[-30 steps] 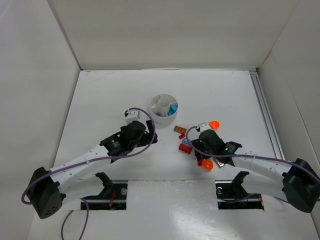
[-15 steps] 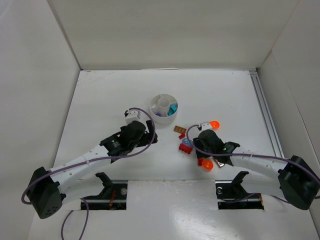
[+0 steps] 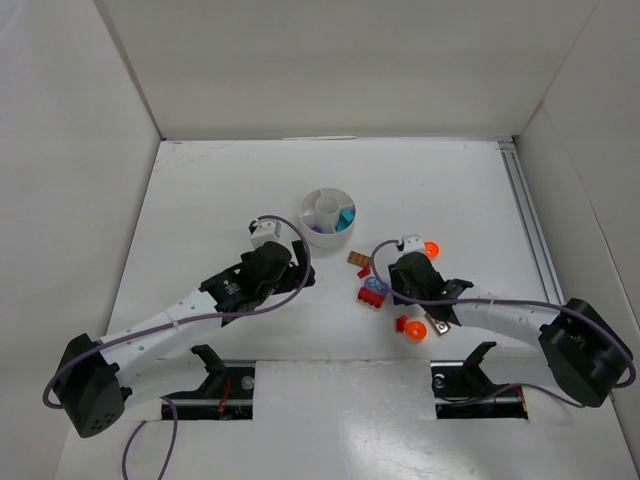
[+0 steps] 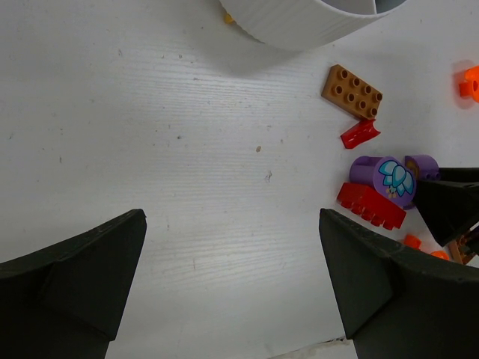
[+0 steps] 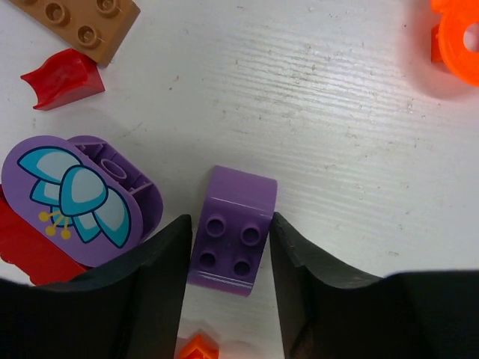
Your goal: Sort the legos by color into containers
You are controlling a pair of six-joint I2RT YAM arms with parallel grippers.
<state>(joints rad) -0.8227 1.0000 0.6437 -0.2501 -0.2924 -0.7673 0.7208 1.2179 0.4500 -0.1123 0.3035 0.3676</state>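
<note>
The white dish (image 3: 310, 201) stands mid-table with a teal piece (image 3: 345, 217) and a purple piece (image 3: 318, 229) in its wedges. My right gripper (image 3: 386, 285) is down at the lego pile, its jaws closed against both sides of a small purple brick (image 5: 232, 228) that lies on the table. My right gripper (image 5: 230, 254) has a purple rounded piece with a flower (image 5: 71, 198) to its left. My left gripper (image 4: 232, 277) is open and empty above bare table, left of the pile (image 3: 300, 265).
A brown plate (image 4: 352, 91), a small red piece (image 4: 359, 134) and a red brick (image 4: 369, 206) lie by the pile. Orange pieces lie at the right (image 3: 431, 248) and near the front (image 3: 412, 328). The dish wall (image 4: 299, 22) is just beyond my left gripper.
My right gripper has moved a little toward the back of the table and now sits around the small purple brick. The left arm has not moved.
</note>
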